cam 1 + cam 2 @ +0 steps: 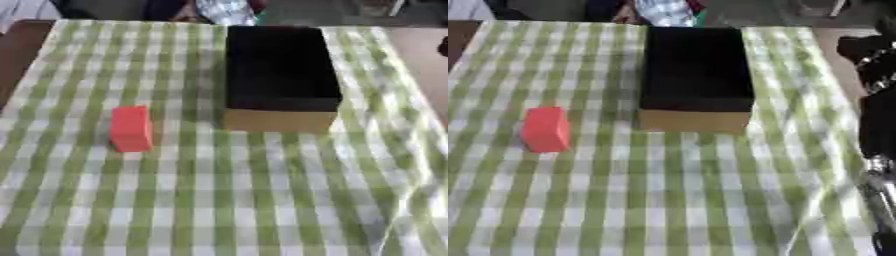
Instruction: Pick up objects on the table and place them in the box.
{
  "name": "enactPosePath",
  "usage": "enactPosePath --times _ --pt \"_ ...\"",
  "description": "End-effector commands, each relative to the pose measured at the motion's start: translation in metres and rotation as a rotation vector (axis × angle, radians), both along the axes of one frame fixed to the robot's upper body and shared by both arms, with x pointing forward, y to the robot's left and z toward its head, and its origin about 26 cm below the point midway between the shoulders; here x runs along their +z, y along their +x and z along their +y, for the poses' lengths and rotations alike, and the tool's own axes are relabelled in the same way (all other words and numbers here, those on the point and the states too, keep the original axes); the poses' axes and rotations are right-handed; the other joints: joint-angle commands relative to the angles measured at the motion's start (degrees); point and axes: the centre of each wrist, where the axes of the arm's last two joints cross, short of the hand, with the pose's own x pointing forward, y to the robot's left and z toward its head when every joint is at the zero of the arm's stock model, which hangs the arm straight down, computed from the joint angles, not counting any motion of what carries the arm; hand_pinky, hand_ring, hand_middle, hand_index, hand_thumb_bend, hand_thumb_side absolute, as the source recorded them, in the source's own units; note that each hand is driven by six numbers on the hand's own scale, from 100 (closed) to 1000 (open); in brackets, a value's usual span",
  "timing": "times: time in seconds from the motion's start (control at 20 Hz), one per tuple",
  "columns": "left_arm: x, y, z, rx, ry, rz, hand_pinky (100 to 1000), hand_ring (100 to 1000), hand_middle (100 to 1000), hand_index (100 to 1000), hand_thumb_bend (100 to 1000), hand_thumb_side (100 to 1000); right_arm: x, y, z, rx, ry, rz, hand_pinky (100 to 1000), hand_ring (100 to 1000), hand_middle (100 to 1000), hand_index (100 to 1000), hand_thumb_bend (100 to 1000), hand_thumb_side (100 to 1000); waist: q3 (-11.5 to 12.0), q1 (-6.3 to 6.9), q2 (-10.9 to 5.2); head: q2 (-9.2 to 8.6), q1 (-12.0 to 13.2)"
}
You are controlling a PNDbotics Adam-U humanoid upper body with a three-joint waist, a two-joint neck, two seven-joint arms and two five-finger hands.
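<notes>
Robot hand on my right side shows only as dark arm parts at the right edge of the right eye view, well right of the box [696,75]; whether its fingers are open or curled, I cannot tell. My left one is out of sight. On the checked table [219,200], the red block [131,128] lies alone, left of the box and slightly nearer me, untouched. Its open top faces up, ready to receive the block.
</notes>
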Motion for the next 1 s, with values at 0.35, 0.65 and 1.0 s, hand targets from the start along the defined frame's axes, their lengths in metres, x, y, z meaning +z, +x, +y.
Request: enactPosePath --times 0.35,0.65,1.0 --pt "0.056 -0.002 0.026 0.119 0.312 -0.072 751 643 658 827 165 777 0.008 -0.002 -0.001 0.004 -0.039 -0.039 821 754 609 817 100 843 -0.6 -0.38 0.37 -0.52 -0.1" --pt "0.093 -0.002 0.030 0.217 0.597 -0.032 729 653 662 860 184 763 0.008 -0.001 0.000 0.003 -0.051 -0.052 822 754 608 817 100 844 -1.4 -0.45 1.40 -0.77 0.2" --pt "0.126 0.015 0.030 0.279 0.991 0.059 714 704 704 887 184 752 0.008 -0.001 0.002 0.015 -0.061 -0.048 822 755 608 818 100 845 -1.8 -0.22 1.25 -0.54 0.8"
